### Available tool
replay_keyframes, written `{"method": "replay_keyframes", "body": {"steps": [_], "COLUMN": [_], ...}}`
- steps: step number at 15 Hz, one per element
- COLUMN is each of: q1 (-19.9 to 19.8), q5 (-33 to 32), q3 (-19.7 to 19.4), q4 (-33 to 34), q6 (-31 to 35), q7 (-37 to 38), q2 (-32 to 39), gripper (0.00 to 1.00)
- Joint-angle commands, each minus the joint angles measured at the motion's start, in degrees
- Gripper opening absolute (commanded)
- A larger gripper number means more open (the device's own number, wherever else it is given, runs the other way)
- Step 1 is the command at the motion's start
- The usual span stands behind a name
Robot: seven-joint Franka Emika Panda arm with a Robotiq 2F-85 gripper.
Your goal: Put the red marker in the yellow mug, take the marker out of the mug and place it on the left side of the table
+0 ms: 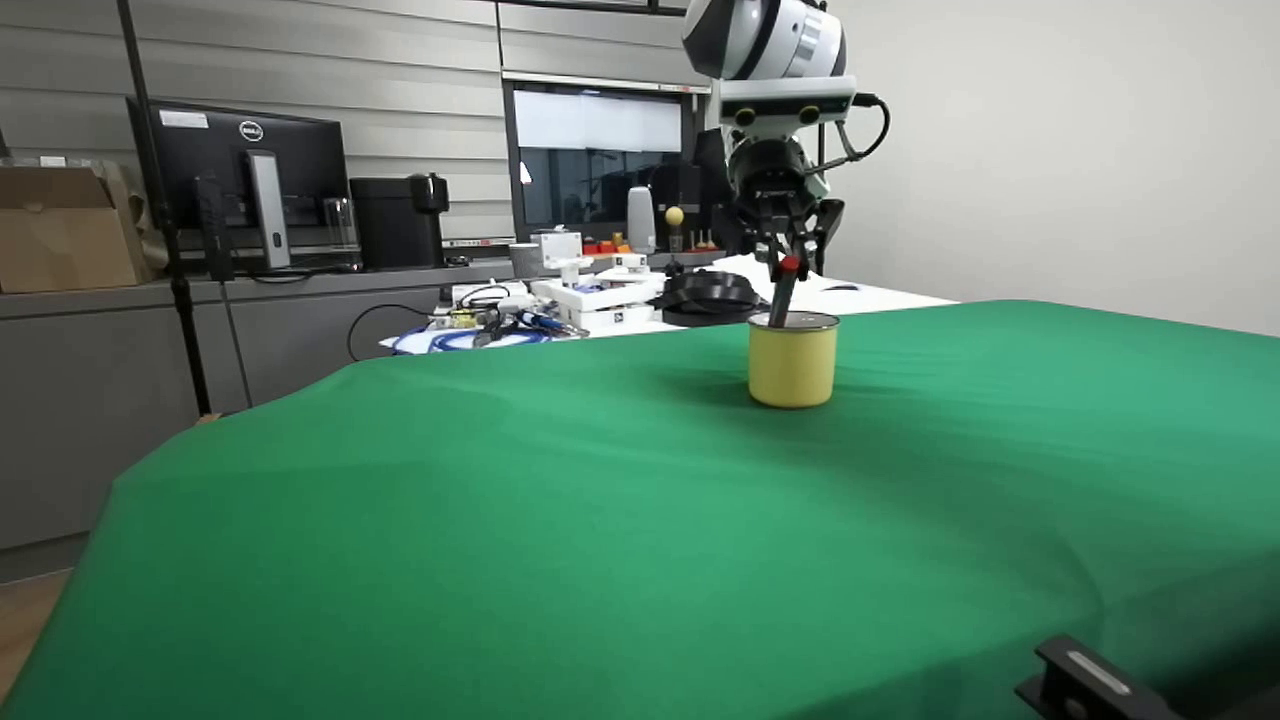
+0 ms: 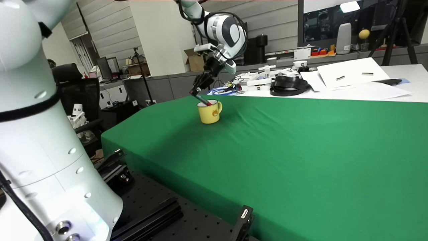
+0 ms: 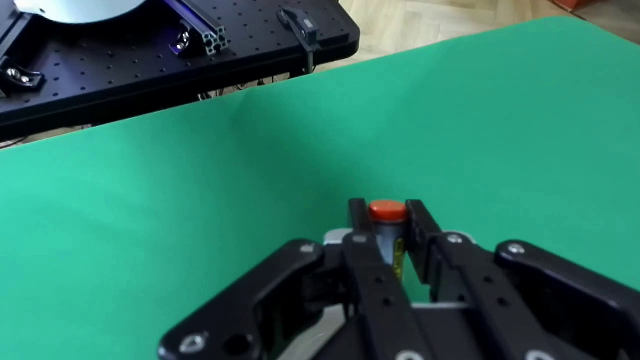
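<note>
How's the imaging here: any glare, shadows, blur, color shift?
Wrist view: print on the marker too soft to make out, and the cloth comes out bluer than in both exterior views. In both exterior views: soft-edged shadows on that cloth near the mug. In an exterior view: a bright patch, likely a reflection, on the dark glass.

A red-ended grey marker [image 1: 783, 298] slants into the upright yellow mug [image 1: 792, 368]

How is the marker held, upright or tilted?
Tilted: in both exterior views, the marker slants from the gripper down into the yellow mug.
</note>
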Motion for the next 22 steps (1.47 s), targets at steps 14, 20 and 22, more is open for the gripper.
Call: {"method": "replay_keyframes", "body": {"steps": [14,20,22], "q1": [-0.66,-4.14,-4.88], "q5": [-13.40,-15.69,-15.73], "q3": [0.72,2.23,2.25], "q4": [-10.07,-26.85,-30.06], "q6": [12.38,25.33,24.86], "q7": [-15.60,-29.83,-31.29], "q2": [-11.92,-24.51,-27.07], "gripper": [1.00,1.00,1.00]}}
